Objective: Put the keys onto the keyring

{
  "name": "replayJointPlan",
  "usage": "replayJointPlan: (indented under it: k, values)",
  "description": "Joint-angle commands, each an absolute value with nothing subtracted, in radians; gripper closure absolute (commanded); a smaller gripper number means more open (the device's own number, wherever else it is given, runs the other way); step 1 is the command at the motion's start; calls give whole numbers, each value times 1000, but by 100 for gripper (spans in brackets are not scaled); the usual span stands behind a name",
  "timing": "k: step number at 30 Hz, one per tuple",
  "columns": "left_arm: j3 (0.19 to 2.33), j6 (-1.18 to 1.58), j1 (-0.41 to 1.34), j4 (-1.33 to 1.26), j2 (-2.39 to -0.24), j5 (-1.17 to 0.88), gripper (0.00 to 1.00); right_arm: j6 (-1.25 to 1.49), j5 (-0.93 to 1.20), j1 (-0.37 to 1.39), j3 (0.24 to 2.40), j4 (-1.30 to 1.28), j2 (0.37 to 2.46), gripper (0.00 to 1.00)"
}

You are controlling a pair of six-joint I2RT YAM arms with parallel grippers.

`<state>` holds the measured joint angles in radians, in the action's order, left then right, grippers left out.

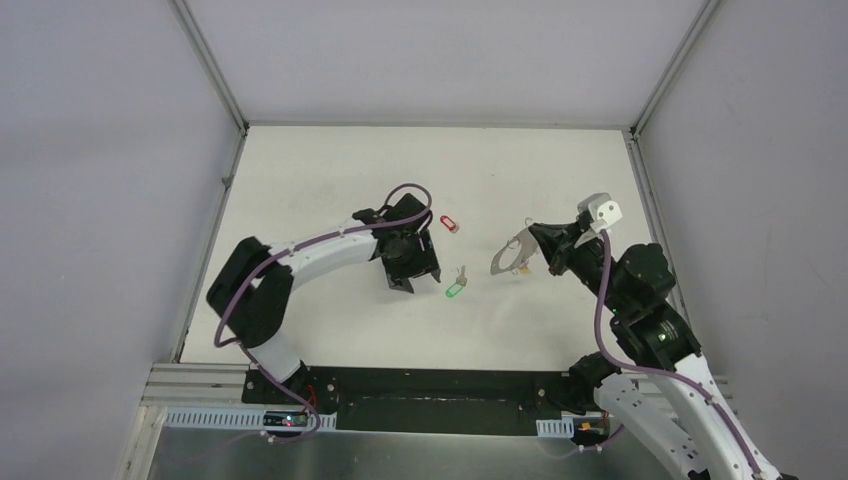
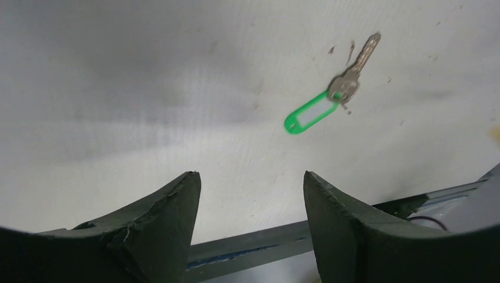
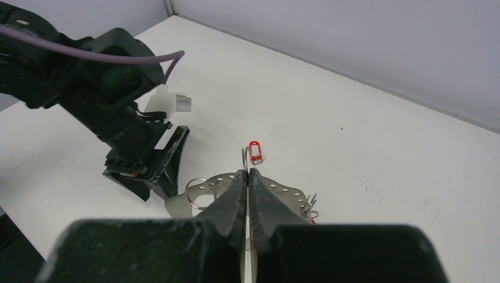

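A silver key with a green tag (image 1: pixel 455 287) lies on the white table and also shows in the left wrist view (image 2: pixel 309 112). My left gripper (image 1: pixel 415 277) hovers just left of it, open and empty (image 2: pixel 250 177). A key with a red tag (image 1: pixel 450 222) lies further back and also shows in the right wrist view (image 3: pixel 255 151). My right gripper (image 1: pixel 535 236) is shut (image 3: pixel 248 172) on the keyring (image 3: pixel 243 158), a thin wire seen edge-on sticking out past its fingertips. In the top view the keyring (image 1: pixel 510 256) is a silver loop held above the table.
Part of the keyring in my right fingers is a flat silver plate with a row of holes (image 3: pixel 283 191), with a small split ring (image 3: pixel 197 191) on its left and a few small keys (image 3: pixel 309 203) at its right. A yellowish bit (image 1: pixel 521 268) shows beside it. Grey walls enclose the table.
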<state>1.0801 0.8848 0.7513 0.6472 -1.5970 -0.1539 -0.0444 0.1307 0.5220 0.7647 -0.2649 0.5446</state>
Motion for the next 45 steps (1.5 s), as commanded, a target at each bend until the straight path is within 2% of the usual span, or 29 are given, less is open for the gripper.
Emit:
replayJointPlan:
  k: [1, 9, 20, 25, 30, 45]
  values:
    - [1212, 1089, 765, 608, -1750, -255, 34, -76, 56, 520, 805, -363, 474, 100]
    - [1379, 1293, 834, 663, -1890, -172, 30, -47, 85, 520, 772, -447, 368, 100]
    - [1570, 1404, 858, 820, -1992, -66, 37, -45, 99, 520, 758, -532, 287, 100]
    - [1595, 1451, 864, 884, -2032, -69, 44, -47, 100, 520, 763, -557, 281, 100]
    - [1611, 1466, 866, 885, -2056, -71, 57, -49, 112, 520, 759, -569, 279, 100]
    - [1611, 1476, 866, 885, -2092, -91, 73, -66, 110, 520, 746, -581, 263, 100]
